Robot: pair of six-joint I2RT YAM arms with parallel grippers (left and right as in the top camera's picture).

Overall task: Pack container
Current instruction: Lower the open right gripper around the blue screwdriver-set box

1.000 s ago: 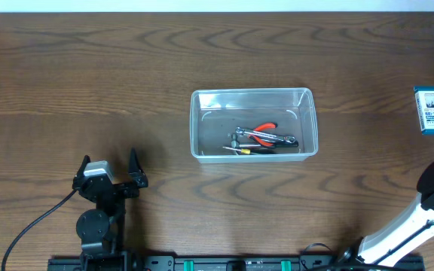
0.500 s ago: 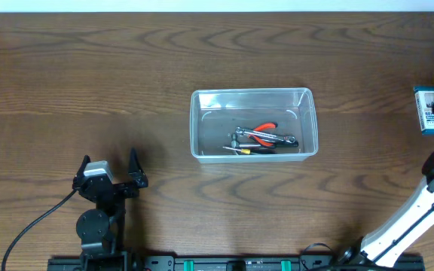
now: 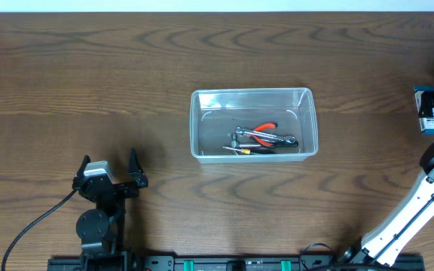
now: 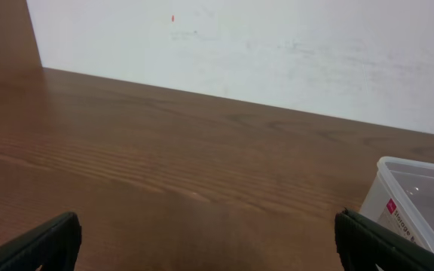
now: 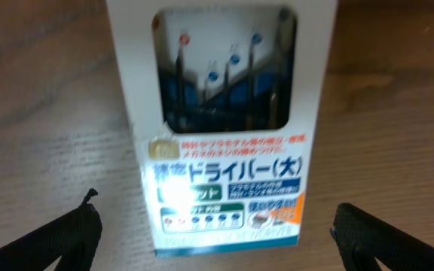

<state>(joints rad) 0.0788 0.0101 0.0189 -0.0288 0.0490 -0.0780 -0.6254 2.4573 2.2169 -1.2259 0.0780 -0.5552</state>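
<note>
The clear plastic container (image 3: 253, 124) stands at the table's middle and holds red-handled pliers (image 3: 264, 133) and a few other small hand tools. Its corner shows in the left wrist view (image 4: 417, 203). A small blue-and-white box (image 3: 430, 110) lies at the far right edge. My right gripper (image 5: 217, 237) is open directly over the box (image 5: 221, 128), one finger on each side of it, not closed on it. My left gripper (image 3: 110, 177) is open and empty, resting at the front left, far from the container.
A black cable (image 3: 36, 226) runs from the left gripper toward the front left. The right arm (image 3: 413, 214) stretches from the front edge up to the right edge. A white wall (image 4: 277, 53) borders the table's far side.
The right gripper has come down at the table's right edge and now sits over the blue-and-white box. The left arm and the container have not moved.
</note>
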